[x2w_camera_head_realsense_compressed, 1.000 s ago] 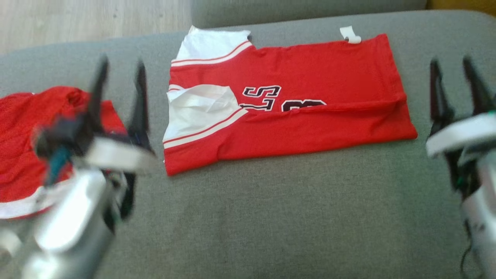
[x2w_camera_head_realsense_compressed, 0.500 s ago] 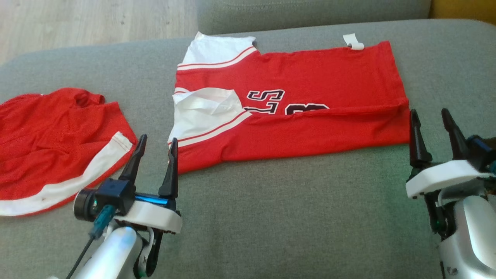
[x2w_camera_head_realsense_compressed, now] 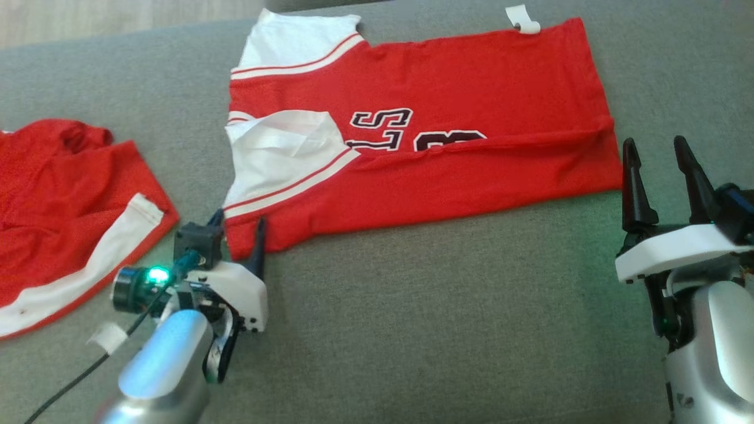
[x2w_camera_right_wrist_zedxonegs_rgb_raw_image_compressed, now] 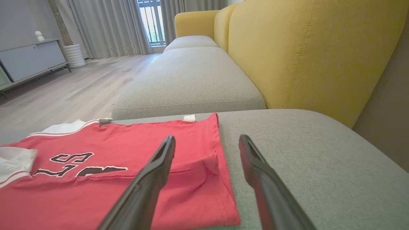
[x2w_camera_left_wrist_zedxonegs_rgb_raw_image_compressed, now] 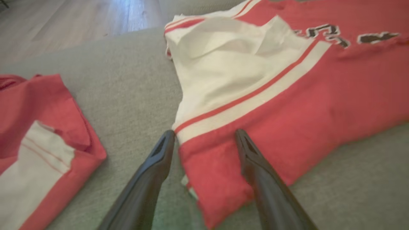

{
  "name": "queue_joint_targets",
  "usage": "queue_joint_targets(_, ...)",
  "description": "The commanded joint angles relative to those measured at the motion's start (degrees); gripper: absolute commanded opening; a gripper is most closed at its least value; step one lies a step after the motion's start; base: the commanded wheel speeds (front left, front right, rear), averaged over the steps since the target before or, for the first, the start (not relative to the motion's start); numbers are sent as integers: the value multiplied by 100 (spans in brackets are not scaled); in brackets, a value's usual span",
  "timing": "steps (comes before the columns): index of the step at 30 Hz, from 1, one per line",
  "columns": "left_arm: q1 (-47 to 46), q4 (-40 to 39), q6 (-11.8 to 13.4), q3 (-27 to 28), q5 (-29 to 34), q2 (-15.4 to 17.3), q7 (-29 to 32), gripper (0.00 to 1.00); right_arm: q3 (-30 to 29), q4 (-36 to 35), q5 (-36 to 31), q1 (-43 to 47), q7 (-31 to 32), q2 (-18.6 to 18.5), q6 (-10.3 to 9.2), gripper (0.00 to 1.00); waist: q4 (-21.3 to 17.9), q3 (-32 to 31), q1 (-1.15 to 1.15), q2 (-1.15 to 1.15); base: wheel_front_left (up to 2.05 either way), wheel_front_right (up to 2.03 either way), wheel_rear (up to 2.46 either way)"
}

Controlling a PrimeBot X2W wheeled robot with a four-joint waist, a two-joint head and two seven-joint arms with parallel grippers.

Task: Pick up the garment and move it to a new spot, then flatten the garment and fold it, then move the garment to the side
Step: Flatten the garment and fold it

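Red garment (x2w_camera_head_realsense_compressed: 442, 118) lies mostly flat on the grey sofa cushion (x2w_camera_head_realsense_compressed: 442, 324), towards the far side. Left end effector (x2w_camera_head_realsense_compressed: 238, 221) is spread, fingers straddling its near-left corner. Right end effector (x2w_camera_head_realsense_compressed: 655, 144) is spread too, gripping nothing, just beside the near-right corner. Another red piece (x2w_camera_head_realsense_compressed: 59, 194) sits at the left.

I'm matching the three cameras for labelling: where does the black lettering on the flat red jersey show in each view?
Head view: the black lettering sits mid-jersey, above the picture's centre.
Left wrist view: near the top right.
Right wrist view: lower left.
Shared landmark: the white sleeve folded onto the jersey lies right beside the lettering in all three views.
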Motion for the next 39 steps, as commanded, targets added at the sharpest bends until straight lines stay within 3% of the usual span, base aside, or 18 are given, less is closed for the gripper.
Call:
queue_joint_targets(1, -312, 66, 162, 160, 101, 161, 179, 100, 134, -256, -52, -225, 1, 25, 42, 100, -91, 79, -1, 0, 0, 0, 0)
queue_joint_targets(3, -371, 210, 147, 71, 136, 161, 375, 100, 152, -282, -52, -241, 0, 40, 42, 100, -125, 105, -1, 0, 0, 0, 0)
queue_joint_targets(11, -390, 330, -315, -109, -89, 92, 858, 100, 102, -301, -71, -286, -8, 71, 42, 100, -176, 141, -1, 0, 0, 0, 0)
queue_joint_targets(12, -392, 319, -369, -121, -118, 92, 895, 66, 80, -291, -96, -295, -5, 71, 42, 100, -176, 140, -1, 0, 0, 0, 0)
queue_joint_targets(13, -396, 289, -404, -112, -151, 89, 889, 0, 58, -278, -132, -307, -2, 70, 42, 100, -172, 136, -1, 0, 0, 0, 0)
queue_joint_targets(16, -418, 171, -431, -51, -195, 113, 718, 0, -21, -205, -253, -347, 55, 80, 42, 100, -142, 111, -1, 0, 0, 0, 0)
queue_joint_targets(21, -476, -92, -246, 20, -55, 205, 279, 0, -349, 78, -583, -454, 422, 145, 42, 100, -50, 42, -1, 0, 0, 0, 0)
queue_joint_targets(31, -550, -897, -24, -209, 333, 341, 130, 0, -948, 1064, -1244, -980, 1499, 363, 42, 100, 175, 75, -1, 0, 0, 0, 0)
queue_joint_targets(39, -539, -1281, -9, -318, 381, 353, 138, 0, -1366, 1844, -1499, -1334, 1824, 408, 42, 100, 306, 163, -1, 0, 0, 0, 0)
